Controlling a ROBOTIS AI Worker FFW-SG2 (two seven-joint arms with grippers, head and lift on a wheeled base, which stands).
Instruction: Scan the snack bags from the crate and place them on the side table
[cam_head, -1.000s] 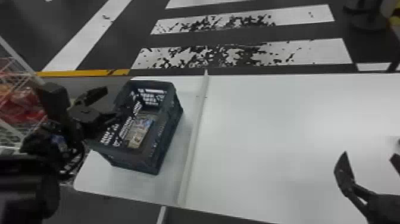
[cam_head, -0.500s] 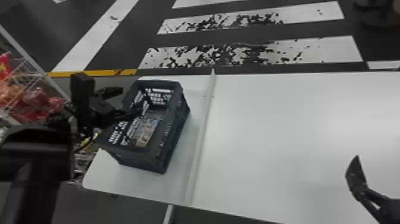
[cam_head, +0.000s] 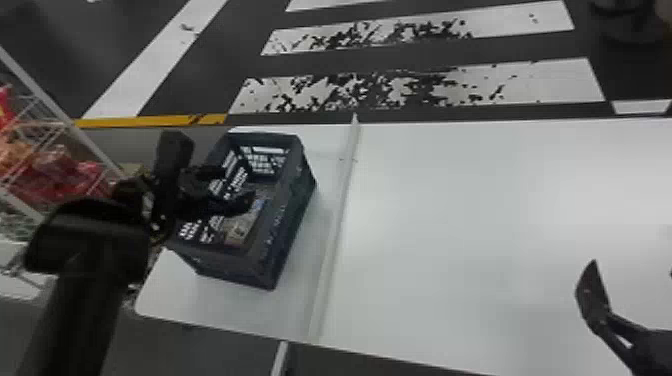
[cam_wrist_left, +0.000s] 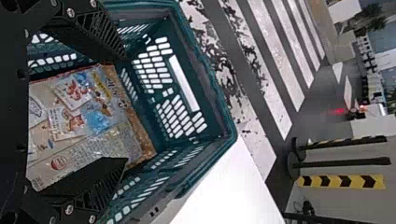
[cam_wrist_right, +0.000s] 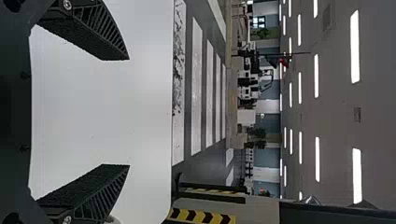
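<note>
In the head view my left gripper (cam_head: 235, 187) is over the left side of the dark crate (cam_head: 295, 200), its fingers apart. A snack bag (cam_head: 243, 226) lies on the crate's floor. From the left wrist view, my left gripper (cam_wrist_left: 125, 109) has its open fingers above the crate (cam_wrist_left: 212, 93), with a clear, colourful snack bag (cam_wrist_left: 79, 116) beyond them, ungripped. My right gripper (cam_head: 592, 300) is parked at the right over the white table (cam_head: 450, 225); in the right wrist view that gripper (cam_wrist_right: 128, 112) stands open with nothing between its fingers.
A wire rack with red bags (cam_head: 60, 172) stands at the far left, close to my left arm. A raised white strip (cam_head: 336, 225) crosses the table just right of the crate. Striped posts (cam_wrist_left: 345, 181) stand beyond the table.
The head view has shifted, so crate and table sit slightly further right. My left forearm has swung inward, and its gripper has come further over the crate.
</note>
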